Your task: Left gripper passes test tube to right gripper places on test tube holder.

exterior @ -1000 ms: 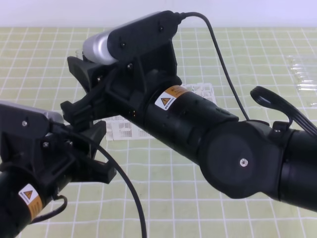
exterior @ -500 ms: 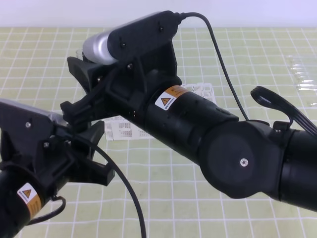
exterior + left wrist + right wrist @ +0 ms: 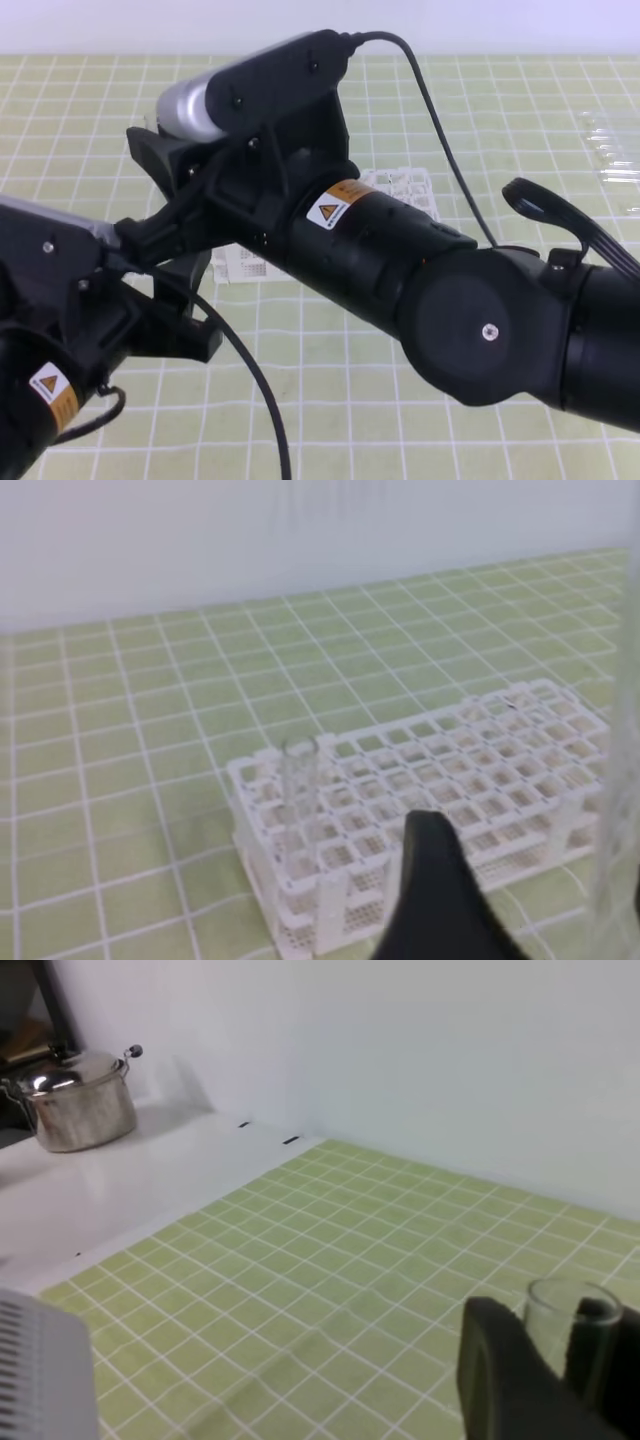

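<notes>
One test tube (image 3: 548,1305), clear and open-mouthed, is sitting between the black fingers of the right claw (image 3: 555,1352), which is closing narrowly on it and holding it up off the table (image 3: 330,420). In the left wrist view the same tube is showing as a blurred clear streak down the right edge. The left claw (image 3: 186,300) is hanging just below, its jaws spread, one finger (image 3: 430,880) standing apart from the tube and gripping nothing. Behind both arms the white test tube holder (image 3: 450,770) is resting around the middle of the green-gridded table, with another clear tube (image 3: 298,780) standing upright near its left end. More clear tubes (image 3: 615,140) are lying by the table's right edge.
</notes>
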{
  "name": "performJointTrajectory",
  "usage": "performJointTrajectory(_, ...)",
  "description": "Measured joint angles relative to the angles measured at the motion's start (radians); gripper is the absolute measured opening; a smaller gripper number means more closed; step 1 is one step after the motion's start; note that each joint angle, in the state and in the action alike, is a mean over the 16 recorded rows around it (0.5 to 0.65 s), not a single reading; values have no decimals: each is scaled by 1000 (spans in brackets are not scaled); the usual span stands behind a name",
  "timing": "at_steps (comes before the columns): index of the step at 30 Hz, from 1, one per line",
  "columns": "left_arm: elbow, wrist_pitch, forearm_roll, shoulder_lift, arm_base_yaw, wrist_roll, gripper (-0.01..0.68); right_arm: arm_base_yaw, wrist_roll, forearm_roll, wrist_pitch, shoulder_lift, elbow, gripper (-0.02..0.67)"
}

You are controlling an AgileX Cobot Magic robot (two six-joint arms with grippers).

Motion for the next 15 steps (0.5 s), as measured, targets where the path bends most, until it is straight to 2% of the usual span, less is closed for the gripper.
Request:
performJointTrajectory(3, 0, 13, 1, -15, 0, 1, 382, -16, -24, 17, -1, -1, 0, 102)
performJointTrajectory(7, 0, 19, -14, -61, 0, 2, 342, -51, -58, 40, 7, -2, 0, 102)
performJointTrajectory(11, 0, 22, -39, -152, 0, 40, 256, -93, -91, 60, 17, -3, 0, 102)
performJointTrajectory(15, 0, 26, -128, -280, 0, 145, 158, -131, -112, 65, 32, -4, 0, 102)
